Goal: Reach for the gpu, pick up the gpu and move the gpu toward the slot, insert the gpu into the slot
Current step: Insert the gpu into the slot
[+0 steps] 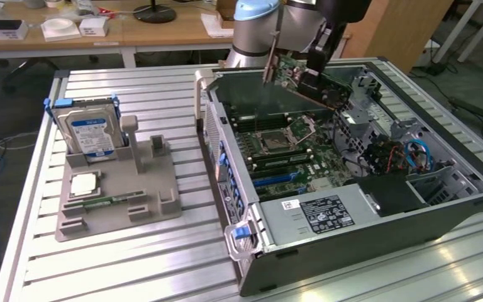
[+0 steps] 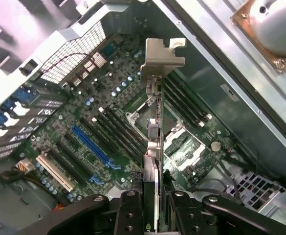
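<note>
The gpu [image 1: 309, 80] hangs tilted in the air over the far part of the open computer case [image 1: 342, 245], well above the green motherboard [image 1: 309, 160] and touching nothing but the gripper [image 2: 151, 198]. The fingers [image 2: 128, 210] are drawn in partway and clamp the card by its two broad faces, with its metal bracket [image 2: 163, 53] at the end away from them. We judge that hold to be the first risk: with so much of the card beyond the fingers, any knock could make it swing or slip in the grip. From the wrist view the card lies across the processor socket [image 2: 179, 139] and beside the memory sticks [image 2: 187, 107], while the slot [image 2: 91, 144], which we take to be the long blue connector, sits apart to one side. If the card came down from here, we would expect its lower edge to land on the socket or the sticks, not in the connector. The tilt is a second worry, since one end would meet the plastic first and pressing on could bend the card or strain the slot. The bracket could also catch on the case's metal wall [image 1: 250, 94] or the neighbouring black connectors. On the exterior view's right, loose cables [image 1: 409, 154] lie near enough to snag a wide swing.
</note>
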You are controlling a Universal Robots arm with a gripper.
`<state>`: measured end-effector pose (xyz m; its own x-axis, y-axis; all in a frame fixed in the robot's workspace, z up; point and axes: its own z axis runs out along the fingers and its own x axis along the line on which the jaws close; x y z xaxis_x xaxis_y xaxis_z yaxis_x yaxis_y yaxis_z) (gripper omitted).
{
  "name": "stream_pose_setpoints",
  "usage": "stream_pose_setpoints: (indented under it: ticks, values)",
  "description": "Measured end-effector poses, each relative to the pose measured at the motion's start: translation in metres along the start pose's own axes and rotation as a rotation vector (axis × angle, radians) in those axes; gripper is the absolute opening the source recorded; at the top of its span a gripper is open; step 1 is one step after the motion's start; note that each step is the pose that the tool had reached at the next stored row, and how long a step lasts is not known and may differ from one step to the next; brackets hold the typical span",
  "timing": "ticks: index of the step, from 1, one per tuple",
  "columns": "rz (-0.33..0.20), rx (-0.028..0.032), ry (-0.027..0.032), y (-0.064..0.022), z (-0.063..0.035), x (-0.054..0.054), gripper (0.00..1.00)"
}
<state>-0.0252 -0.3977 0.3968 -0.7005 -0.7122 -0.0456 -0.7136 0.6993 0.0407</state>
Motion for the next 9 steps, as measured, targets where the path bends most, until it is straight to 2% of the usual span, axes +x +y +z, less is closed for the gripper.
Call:
stream_pose_setpoints:
  ticks: [9]
  values:
    - [-0.135,0.0029,-0.0034,-0.0005,0.0061,0.0005,0.26]
